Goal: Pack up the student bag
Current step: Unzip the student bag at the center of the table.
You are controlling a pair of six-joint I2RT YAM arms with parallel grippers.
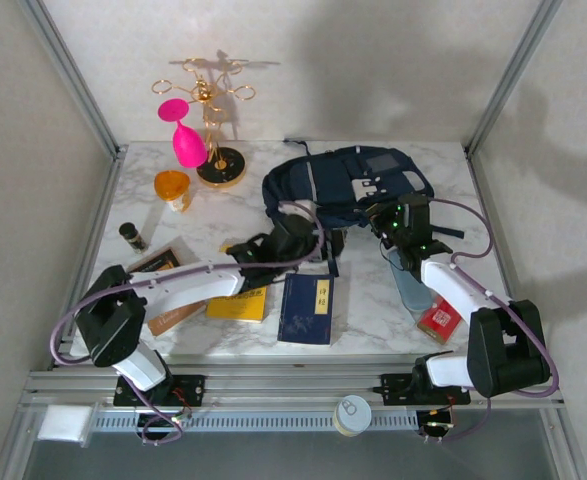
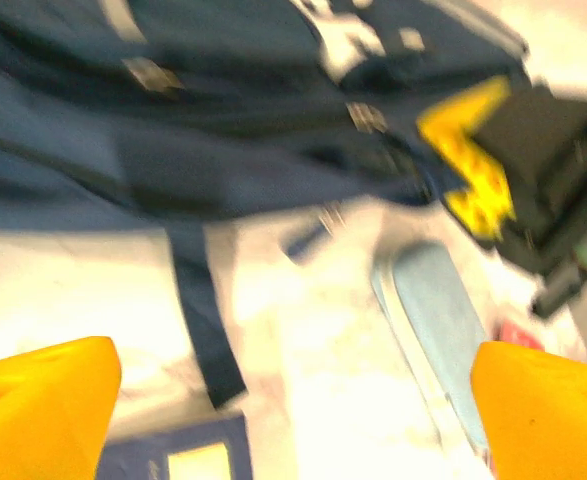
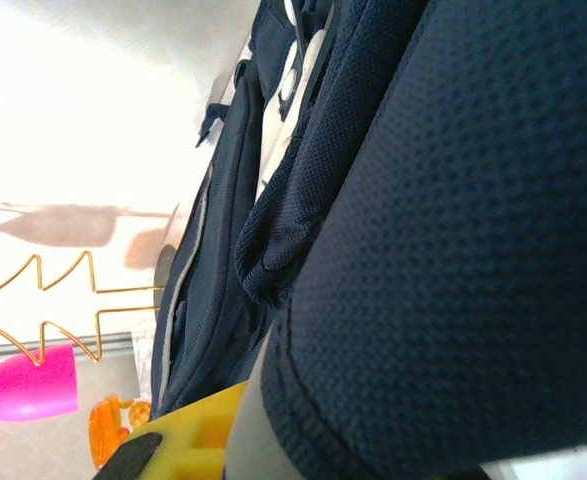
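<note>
Back of the table, navy student bag (image 1: 348, 180), pale stripes, slumped; left gripper (image 2: 293, 400) spread, right gripper (image 1: 391, 222) unclear.

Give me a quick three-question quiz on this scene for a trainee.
1. True or false: the navy book lies on the table, outside the student bag.
2. The left gripper is: A) open, B) shut on a strap, C) shut on a pen.
3. What colour is the glass on the gold stand?
Key: 1 true; 2 A; 3 pink.
</note>
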